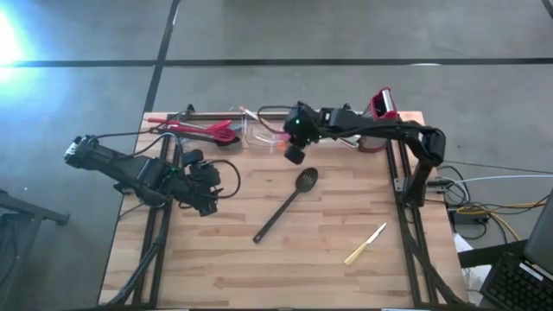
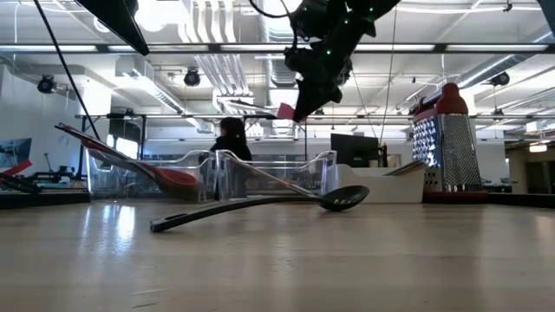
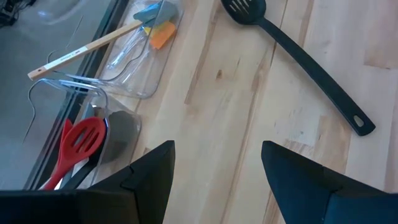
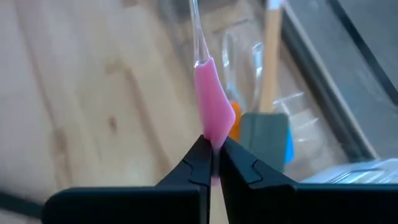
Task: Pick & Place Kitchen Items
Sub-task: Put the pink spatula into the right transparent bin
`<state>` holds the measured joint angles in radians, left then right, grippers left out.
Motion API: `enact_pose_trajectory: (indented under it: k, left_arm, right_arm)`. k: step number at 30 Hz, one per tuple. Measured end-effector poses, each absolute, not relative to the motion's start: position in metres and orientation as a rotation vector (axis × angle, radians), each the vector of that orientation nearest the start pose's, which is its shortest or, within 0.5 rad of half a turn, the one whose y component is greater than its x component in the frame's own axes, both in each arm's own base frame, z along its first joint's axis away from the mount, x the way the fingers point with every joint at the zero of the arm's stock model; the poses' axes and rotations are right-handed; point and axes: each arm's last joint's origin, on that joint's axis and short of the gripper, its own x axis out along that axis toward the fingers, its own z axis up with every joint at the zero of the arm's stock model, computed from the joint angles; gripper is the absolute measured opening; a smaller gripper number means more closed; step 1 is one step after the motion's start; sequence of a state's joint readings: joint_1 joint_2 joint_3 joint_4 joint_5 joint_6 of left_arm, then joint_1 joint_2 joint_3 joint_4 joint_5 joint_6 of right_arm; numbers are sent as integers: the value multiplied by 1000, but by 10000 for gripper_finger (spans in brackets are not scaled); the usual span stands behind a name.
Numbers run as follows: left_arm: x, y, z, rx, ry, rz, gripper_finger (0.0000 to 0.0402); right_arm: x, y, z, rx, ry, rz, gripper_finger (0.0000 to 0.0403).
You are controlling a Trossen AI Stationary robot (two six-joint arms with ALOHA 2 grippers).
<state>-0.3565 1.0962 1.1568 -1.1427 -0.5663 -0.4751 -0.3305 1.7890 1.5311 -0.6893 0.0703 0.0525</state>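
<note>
My right gripper (image 4: 212, 163) is pinched tight on the pink scraper (image 4: 212, 106), holding it raised above the table (image 1: 328, 250), over the clear tub (image 4: 261, 93) at the far edge. In that tub lie orange and blue scrapers (image 3: 157, 25). My left gripper (image 3: 216, 163) hangs spread and empty over the table's left side. Between my arms the black slotted spoon (image 1: 285, 205) lies on the wood, with a pale-handled knife (image 1: 365, 244) nearer the front right. The box grater (image 2: 447, 143) stands at the far right.
</note>
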Motion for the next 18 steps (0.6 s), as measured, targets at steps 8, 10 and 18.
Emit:
enact_pose_trajectory:
  k: [8,10,18]
  left_arm:
    - [178,-50,332,47,889,407,245]
    - [178,-50,332,48,890,407,245]
    - [177,-49,332,57,893,404,245]
  right_arm:
    - [369,-164,261,229,885,-429,8]
    - [370,-171,251,245,914,-433,8]
    - [377,-186,211,303,1001,-424,8]
